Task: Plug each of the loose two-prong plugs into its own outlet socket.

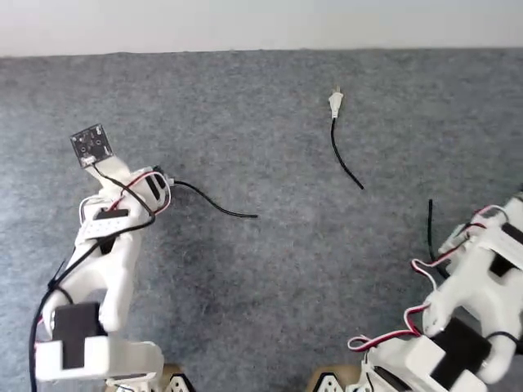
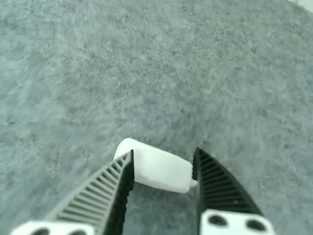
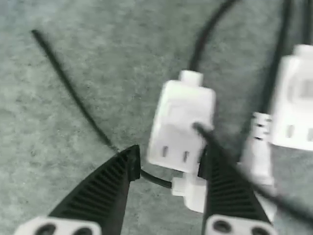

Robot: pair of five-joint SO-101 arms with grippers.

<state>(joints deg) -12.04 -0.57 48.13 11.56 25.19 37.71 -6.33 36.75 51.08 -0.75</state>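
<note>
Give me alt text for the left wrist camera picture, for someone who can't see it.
A small white plug body lies on grey carpet between the two black ribbed fingers of the left gripper, which stand apart on either side of it.

Grey, felt-like counter [image 1: 270,278]. At one o'clock, lying flat: white two-prong plug [image 1: 335,100], its black cord [image 1: 345,159] curling toward centre. Near nine o'clock, a second cord [image 1: 216,204]; at four o'clock, a short cord end [image 1: 430,229]. Also resting there: white outlet socket [image 3: 181,127], another socket [image 3: 296,107] just beside.
</note>
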